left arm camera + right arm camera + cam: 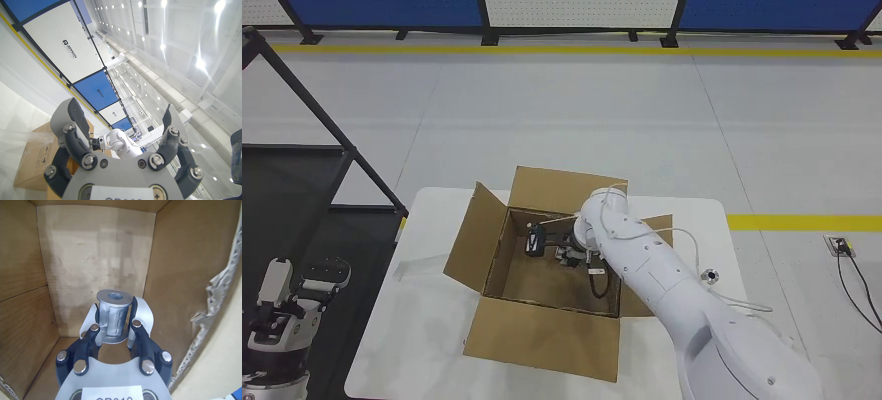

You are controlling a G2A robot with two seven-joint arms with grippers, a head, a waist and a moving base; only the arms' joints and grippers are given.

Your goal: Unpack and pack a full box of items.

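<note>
An open cardboard box [542,188] stands on the white table [442,330], flaps spread outward. My right gripper [545,243] is down inside the box. In the right wrist view it [115,311] is shut on a grey metal cylinder [114,298] with a flange at each end and a bore through the middle; a pad presses each side of its body. The box's brown walls [94,256] surround it. My left gripper [302,280] is off the table's left side, open [122,103], with nothing between its fingers, pointing up toward the ceiling.
A small metal part [710,275] lies on the table right of the box. A black frame [332,180] stands left of the table. Clear plastic film [19,135] lies beside the box [32,151]. A torn cardboard edge [217,291] runs close beside the right gripper.
</note>
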